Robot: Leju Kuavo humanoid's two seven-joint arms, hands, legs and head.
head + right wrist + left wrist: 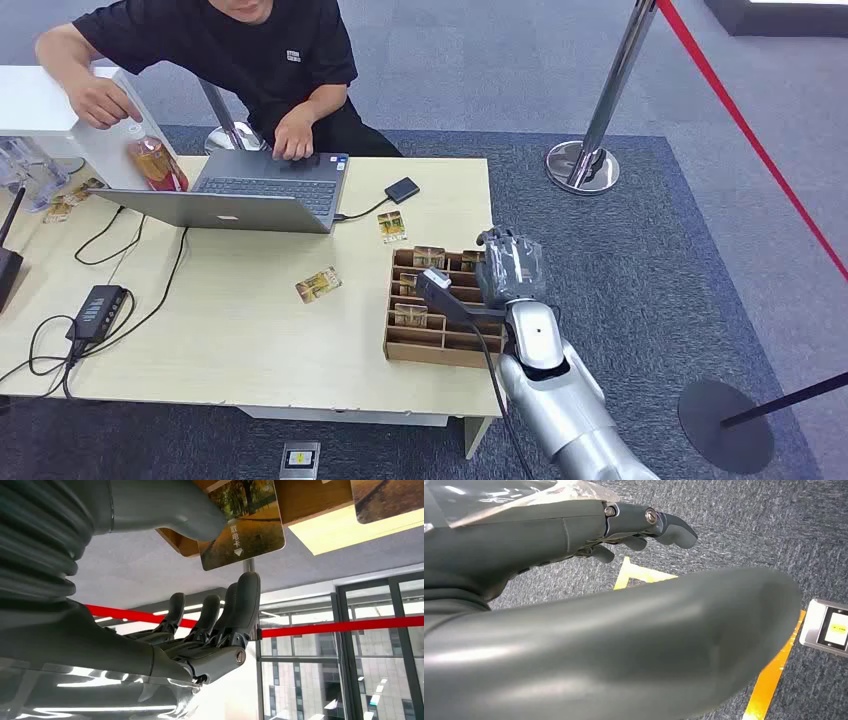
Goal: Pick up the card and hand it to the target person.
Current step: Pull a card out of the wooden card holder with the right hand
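right hand (200,630) fingers apart beside card (242,527); head view hides this

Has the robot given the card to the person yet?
Not yet. The right robot hand is at the wooden card box, thumb touching a card standing there. It seems not lifted out yet. Lifting and handing it to the person remain.

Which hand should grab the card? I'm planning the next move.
The right hand: it is at the wooden card box, thumb and fingers either side of a card. The left hand hangs over carpet.
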